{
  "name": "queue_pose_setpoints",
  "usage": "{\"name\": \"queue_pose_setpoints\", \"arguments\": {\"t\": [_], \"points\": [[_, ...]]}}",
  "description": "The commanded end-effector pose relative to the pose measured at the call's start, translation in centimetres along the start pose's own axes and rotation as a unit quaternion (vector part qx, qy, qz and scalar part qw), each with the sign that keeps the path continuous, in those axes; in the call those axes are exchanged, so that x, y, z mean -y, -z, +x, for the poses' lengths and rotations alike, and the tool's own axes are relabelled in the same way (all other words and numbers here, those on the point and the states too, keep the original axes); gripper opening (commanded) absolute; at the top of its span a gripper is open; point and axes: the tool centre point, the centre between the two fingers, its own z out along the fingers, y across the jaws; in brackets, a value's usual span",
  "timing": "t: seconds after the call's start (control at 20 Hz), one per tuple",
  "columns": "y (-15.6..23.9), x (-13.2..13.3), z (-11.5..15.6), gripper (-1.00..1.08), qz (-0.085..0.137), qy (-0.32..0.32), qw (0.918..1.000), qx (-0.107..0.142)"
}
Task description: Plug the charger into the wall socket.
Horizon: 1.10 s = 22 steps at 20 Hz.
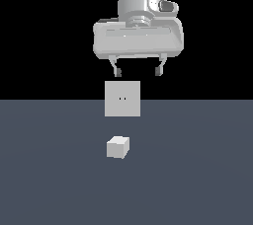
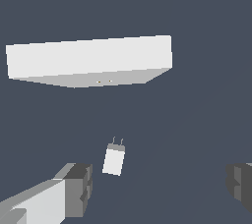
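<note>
Gripper (image 1: 138, 72) of mine hangs high over the floor (image 1: 197, 179) with its jaws spread wide and nothing between them, so I'd call this the very start: the reach step, before any grab. Using the wall socket (image 1: 122, 99) as my landmark, the charger (image 1: 117, 147) sits on the floor a little way in front of its slotted face, apart from it and not touching. In the wrist view the charger (image 2: 113, 158) shows two thin prongs on the end that points toward the socket (image 2: 88, 61), just slightly skewed.

Next move, as I see it: move toward the exterior camera and a little left in its view while dropping down, straddle the cube with both fingers (image 2: 78, 188), and close on its side faces without nudging it. After that I'd need to lift, line the prongs up with the two dark slots, and push in squarely.
</note>
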Motion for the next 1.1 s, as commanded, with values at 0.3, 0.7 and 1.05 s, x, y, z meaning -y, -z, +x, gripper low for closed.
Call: {"name": "queue_pose_setpoints", "arguments": {"t": [0.3, 0.7, 1.05], "points": [[-0.2, 0.1, -0.2, 1.00, 0.000, -0.003, 1.0000, -0.005], [-1.2, 0.5, -1.2, 1.00, -0.001, -0.014, 0.9995, -0.028], [-2.8, 1.1, -2.6, 1.00, -0.001, -0.032, 0.9975, -0.063]]}}
